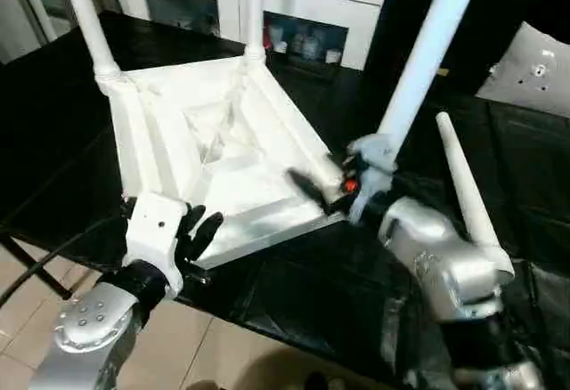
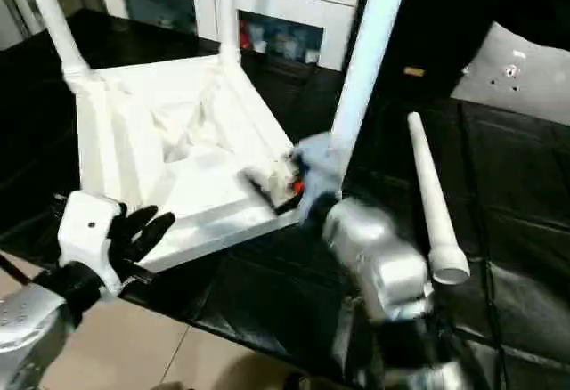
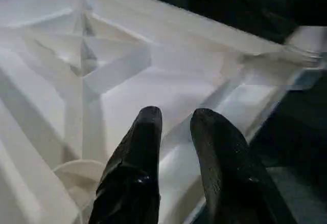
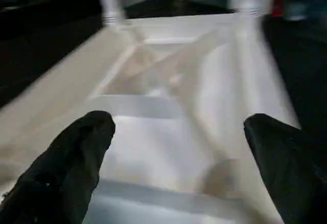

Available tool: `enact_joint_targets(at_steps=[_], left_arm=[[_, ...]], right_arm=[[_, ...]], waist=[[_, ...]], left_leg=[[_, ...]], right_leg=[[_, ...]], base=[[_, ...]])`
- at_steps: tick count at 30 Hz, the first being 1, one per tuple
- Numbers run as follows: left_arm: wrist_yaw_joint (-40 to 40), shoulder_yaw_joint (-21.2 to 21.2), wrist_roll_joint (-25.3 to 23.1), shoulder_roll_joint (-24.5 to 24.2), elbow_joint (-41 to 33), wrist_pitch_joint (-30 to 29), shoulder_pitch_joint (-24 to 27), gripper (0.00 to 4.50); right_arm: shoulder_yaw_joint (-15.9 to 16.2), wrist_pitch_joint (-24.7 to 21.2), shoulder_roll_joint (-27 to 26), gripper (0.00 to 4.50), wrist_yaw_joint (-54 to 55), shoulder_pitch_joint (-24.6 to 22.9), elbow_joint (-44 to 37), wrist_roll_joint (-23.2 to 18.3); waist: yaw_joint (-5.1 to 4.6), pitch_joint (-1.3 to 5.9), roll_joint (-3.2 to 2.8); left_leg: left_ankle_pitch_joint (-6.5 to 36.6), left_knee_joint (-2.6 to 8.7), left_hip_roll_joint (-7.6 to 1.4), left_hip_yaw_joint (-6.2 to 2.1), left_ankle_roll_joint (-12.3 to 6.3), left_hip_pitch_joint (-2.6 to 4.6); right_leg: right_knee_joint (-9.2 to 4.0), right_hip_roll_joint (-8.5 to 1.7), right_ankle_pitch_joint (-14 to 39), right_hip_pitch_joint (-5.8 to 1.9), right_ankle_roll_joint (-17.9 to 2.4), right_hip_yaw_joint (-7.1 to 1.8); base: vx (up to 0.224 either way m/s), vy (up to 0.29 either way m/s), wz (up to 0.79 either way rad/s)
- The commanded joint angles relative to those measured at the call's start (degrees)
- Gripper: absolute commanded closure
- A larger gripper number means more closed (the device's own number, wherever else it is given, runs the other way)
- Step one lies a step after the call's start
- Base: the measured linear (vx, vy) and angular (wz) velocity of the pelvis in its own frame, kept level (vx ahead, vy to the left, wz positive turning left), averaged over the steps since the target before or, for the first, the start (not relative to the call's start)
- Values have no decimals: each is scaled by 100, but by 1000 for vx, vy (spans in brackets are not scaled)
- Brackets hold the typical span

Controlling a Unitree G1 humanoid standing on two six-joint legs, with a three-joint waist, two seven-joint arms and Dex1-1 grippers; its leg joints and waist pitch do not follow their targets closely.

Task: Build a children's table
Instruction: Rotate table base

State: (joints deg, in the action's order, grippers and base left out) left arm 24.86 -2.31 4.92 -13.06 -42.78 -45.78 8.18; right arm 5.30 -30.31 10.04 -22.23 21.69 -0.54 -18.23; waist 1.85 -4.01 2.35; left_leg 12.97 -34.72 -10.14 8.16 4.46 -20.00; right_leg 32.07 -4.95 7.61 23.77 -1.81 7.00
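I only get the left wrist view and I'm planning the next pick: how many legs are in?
Observer: Three legs stand upright in the top's corners.
Operator: Where's the fourth?
Observer: The loose leg lies on the black table, to the right of the top.
Operator: And the right claw?
Observer: The right claw is wide open at the top's near right corner, beside the base of a standing leg.
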Motion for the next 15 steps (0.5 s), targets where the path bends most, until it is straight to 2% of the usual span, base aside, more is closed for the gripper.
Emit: enact_joint_targets(at_steps=[1,3,4,5,7,8,9,10,15], left_arm=[[130,144,178,-37,-170,-106,-53,311],[169,182,204,-81,-192,-151,-73,311],[176,191,220,-75,-188,-158,-87,311],[231,235,248,-100,-181,-175,-141,311],[244,266,240,-136,-177,-192,-176,311],[287,287,288,-157,-149,-190,-234,311],[292,305,324,-193,-140,-188,-267,311],[295,315,361,-208,-125,-189,-303,311],[272,356,405,-252,-60,-188,-414,311]], right_arm=[[-349,178,163,0,129,105,269,149],[-474,274,255,0,198,159,441,203],[-552,306,313,0,213,175,522,202],[-709,495,498,0,259,226,774,267],[-787,644,612,0,287,273,960,326],[-958,867,742,0,351,388,1280,352],[-1060,981,799,0,378,459,1465,353],[-1108,1096,869,0,350,520,1632,363],[-1084,1330,1004,0,164,598,1936,442]], waist=[[-26,303,-49],[-1,320,-48],[-1,320,-48],[5,331,-52],[25,327,-42],[32,328,-54],[27,335,-76],[23,334,-63],[-8,319,-44]], left_leg=[[1166,488,-257,-41,-196,-46],[929,463,-243,-9,-239,-45],[929,463,-243,-9,-239,-45],[805,447,-239,10,-278,-37],[789,430,-233,35,-302,-19],[763,432,-224,27,-310,-56],[747,423,-223,23,-303,-59],[786,418,-222,30,-306,-57],[1001,413,-206,16,-337,-87]], right_leg=[[-358,-302,2261,-292,-298,-326],[-314,-296,1972,-297,-472,-349],[-314,-296,1972,-297,-472,-349],[-291,-288,1825,-301,-561,-358],[-286,-278,1806,-283,-640,-365],[-264,-287,1844,-315,-657,-363],[-256,-287,1831,-320,-668,-361],[-263,-283,1851,-313,-677,-357],[-307,-280,2263,-335,-546,-325]], base=[[0,0,0],[0,0,0],[0,0,0],[0,0,0],[0,0,0],[0,0,0],[0,0,0],[0,0,0],[0,0,0]])
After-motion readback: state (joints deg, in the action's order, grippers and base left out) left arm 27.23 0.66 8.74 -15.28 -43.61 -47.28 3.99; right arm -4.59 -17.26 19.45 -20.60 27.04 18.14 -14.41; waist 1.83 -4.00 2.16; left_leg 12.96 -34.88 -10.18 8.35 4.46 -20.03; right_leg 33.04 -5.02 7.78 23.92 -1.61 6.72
